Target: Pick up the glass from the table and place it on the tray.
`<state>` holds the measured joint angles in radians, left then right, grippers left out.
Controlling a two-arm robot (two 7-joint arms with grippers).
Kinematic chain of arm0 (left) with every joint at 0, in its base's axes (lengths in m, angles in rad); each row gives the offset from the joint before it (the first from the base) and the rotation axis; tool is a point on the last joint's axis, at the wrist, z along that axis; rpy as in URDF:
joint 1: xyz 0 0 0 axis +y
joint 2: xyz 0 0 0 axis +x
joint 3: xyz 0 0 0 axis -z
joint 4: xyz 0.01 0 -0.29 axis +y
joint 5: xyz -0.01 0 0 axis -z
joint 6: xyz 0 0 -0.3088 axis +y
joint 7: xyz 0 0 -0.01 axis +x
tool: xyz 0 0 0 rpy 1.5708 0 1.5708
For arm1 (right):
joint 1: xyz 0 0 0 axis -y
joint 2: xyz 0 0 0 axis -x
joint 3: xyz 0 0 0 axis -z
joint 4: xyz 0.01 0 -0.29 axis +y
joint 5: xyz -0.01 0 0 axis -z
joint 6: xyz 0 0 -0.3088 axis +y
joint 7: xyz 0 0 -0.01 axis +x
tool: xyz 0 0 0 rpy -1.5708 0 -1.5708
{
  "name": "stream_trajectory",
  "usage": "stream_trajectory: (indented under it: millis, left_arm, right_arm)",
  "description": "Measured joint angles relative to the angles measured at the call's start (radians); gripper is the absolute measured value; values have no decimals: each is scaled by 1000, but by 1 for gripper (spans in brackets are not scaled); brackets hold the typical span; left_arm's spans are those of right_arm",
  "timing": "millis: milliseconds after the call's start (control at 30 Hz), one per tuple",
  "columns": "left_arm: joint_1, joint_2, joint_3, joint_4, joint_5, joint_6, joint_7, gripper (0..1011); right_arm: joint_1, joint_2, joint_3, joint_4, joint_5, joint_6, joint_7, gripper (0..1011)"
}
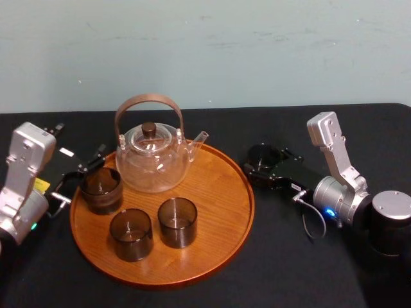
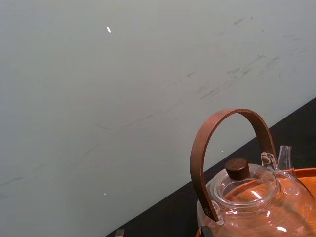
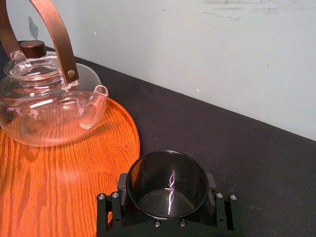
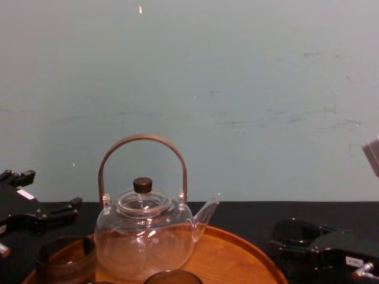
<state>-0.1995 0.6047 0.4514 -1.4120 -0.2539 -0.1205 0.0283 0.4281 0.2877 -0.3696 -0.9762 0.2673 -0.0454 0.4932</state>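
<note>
**Smoked glass clamped in right tool, beside the tray**

Nearest, on the tray point(image 1: 218, 256), stand the front-left glass point(image 1: 131, 233) and front-right glass point(image 1: 177, 222); a third glass point(image 1: 101, 189) stands at the left rim, with the left tool point(image 1: 80, 176) spread wide just beside it; right of the tray, over the black surface point(image 1: 308, 269), the right tool point(image 1: 266, 168) grips the task glass point(image 3: 168, 185), jaws on its lower wall; farther back sits the clear teapot point(image 1: 154, 157). Judged light, rigid, slick and brittle; hold low on the wall with moderate force.

Clear glass teapot point(image 2: 252, 197) with arched brown handle point(image 2: 232, 113) stands on the tray point(image 2: 307, 173)
</note>
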Motion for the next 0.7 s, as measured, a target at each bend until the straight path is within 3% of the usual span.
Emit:
stream_trajectory:
  millis: [500, 700]
  left_arm:
    - [0, 0, 0, 0, 0, 0, 0, 1001]
    - [0, 0, 0, 0, 0, 0, 0, 1001]
  right_arm:
    - [0, 0, 0, 1, 1, 0, 1, 904]
    - [-4, 13, 5, -7, 25, 2, 34, 904]
